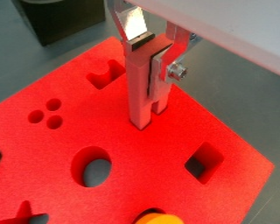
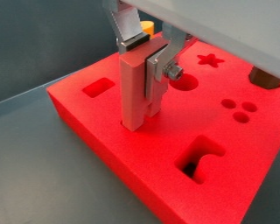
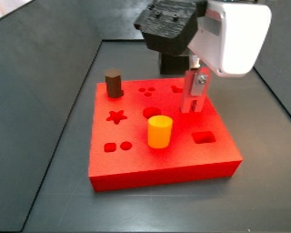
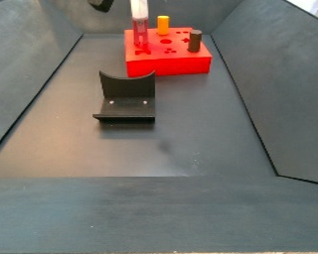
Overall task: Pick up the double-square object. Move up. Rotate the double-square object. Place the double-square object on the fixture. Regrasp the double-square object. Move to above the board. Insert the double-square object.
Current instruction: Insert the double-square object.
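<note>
Gripper [image 1: 154, 87] poised directly over the board [image 1: 166, 188], fingers pointing down, closed on the double-square object [image 1: 140, 87]. Double-square object held upright as a tall red piece, lower end meeting the board top at a cutout near one long edge; depth of entry not discernible. Same grasp seen in both wrist views, with the gripper [image 2: 149, 74] clamping the double-square object [image 2: 133, 87] above the board [image 2: 119, 157]. One silver finger plate [image 2: 157, 74] pressed flat against the piece's side, a bolt head visible on it.

Board top crowded with cutouts: star, three-dot cluster, round holes, square and rectangular pockets. Yellow cylinder [image 3: 159, 131] standing upright in the board [image 3: 173, 168] near its middle, close beside the gripper [image 3: 195, 91] but apart from it. Brown cylinder [image 3: 114, 85] upright at a board corner, well apart from the held double-square object [image 3: 191, 96]. Open square pocket lying just beside the insertion point, unobstructed.

Fixture [image 4: 124, 98] on the dark floor, well apart from the board [image 4: 169, 55], nothing resting on it. In this side view, gripper [image 4: 140, 25] and double-square object [image 4: 140, 33] at the board's left edge, yellow cylinder [image 4: 163, 23] and brown cylinder [image 4: 195, 41] alongside. Grey tray walls [image 4: 254, 89] enclosing the floor on all sides.
</note>
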